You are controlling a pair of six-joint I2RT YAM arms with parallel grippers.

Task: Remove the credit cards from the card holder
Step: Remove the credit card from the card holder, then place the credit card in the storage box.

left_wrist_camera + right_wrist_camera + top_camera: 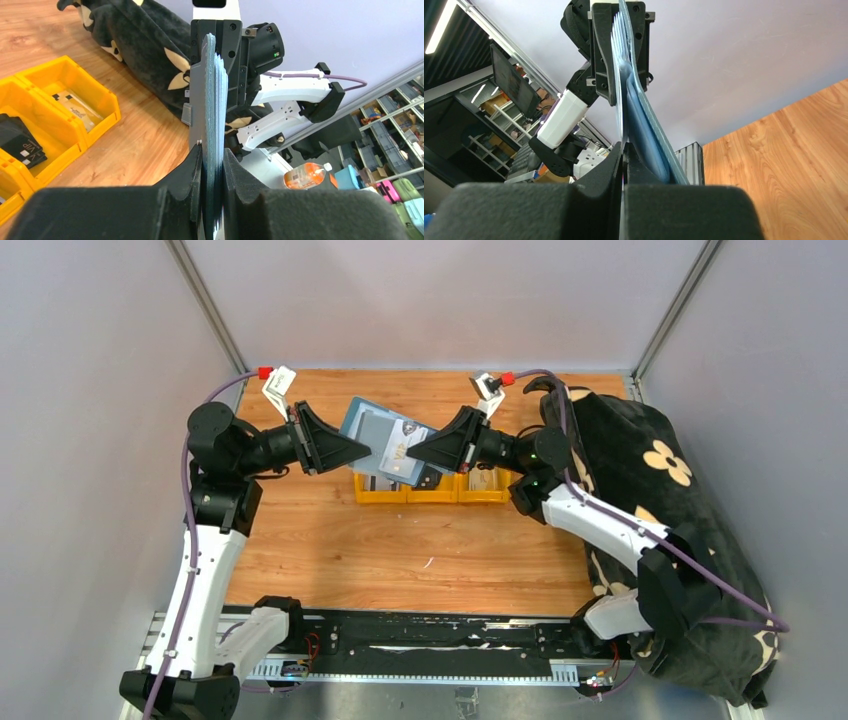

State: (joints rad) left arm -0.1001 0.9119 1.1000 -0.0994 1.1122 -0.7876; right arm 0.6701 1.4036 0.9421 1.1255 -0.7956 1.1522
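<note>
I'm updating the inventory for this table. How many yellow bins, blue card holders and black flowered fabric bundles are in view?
Yellow bins: 3
Blue card holder: 1
Black flowered fabric bundle: 1
Total: 5

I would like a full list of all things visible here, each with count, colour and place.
card holder: one, slate blue, held in the air above the bins
credit cards: several, pale, in the holder; count unclear
bins: three, yellow, side by side near table's middle
binned cards: at least two, black and tan, in separate bins
fabric bundle: one, black with cream flowers, table's right side
table: one, brown wood, under everything
left claw: black, shut on the card holder
right claw: black, shut on a credit card edge
</note>
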